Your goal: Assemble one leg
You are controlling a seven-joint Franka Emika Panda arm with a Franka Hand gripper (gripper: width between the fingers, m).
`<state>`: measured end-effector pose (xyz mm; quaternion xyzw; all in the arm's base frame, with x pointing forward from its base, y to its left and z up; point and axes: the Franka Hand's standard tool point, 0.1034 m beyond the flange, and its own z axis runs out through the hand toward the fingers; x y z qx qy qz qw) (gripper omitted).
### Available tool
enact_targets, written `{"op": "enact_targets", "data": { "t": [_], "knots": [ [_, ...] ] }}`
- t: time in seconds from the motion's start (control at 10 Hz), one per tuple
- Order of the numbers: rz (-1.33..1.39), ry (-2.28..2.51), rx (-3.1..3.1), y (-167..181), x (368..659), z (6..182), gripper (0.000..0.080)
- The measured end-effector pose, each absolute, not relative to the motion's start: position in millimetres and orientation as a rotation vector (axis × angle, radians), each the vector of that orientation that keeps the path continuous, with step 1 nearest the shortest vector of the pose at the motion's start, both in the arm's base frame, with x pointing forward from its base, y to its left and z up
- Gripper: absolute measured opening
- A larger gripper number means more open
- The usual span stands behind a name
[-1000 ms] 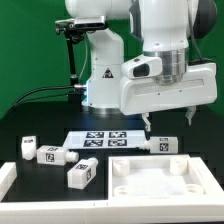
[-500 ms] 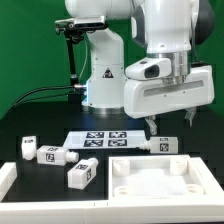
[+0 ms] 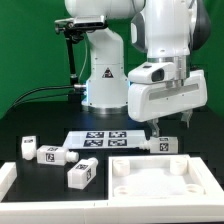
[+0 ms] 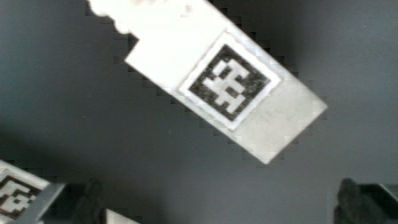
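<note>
1 leg (image 3: 161, 145) lies beneath the wide, empty tool (image 3: 170, 122), just beside the marker board's (image 3: 100, 138) edge.

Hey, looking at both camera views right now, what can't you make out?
Wrist view: the leg is blurred, and one end is cut off by the picture edge.
Wrist view: a tagged piece is mostly cut off at the edge; it is unclear what it is.
Exterior view: the white frame around the panel runs off the bottom and right edges.
Exterior view: tags on the other legs are too small to read.
</note>
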<state>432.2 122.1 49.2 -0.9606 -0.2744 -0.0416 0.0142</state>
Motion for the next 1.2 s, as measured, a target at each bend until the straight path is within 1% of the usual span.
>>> {"op": "enact_targets", "data": {
  "t": [0.1,0.5,0.7,0.9,1.0,1.1,1.2],
  "knots": [
    [-0.135,-0.922,-2.976,123,431,47.9,0.0649],
    [-0.046,-1.242,-2.873,126,411,22.9,0.0649],
    [-0.002,-1.253,-2.867,119,406,9.5,0.0649],
    [-0.008,-1.232,-2.876,114,410,9.7,0.0649],
    [-0.008,-1.232,-2.876,114,410,9.7,0.0554],
    [-0.008,-1.231,-2.877,114,410,9.7,0.042],
    [-0.008,-1.231,-2.877,114,410,9.7,0.042]
  ]
}}
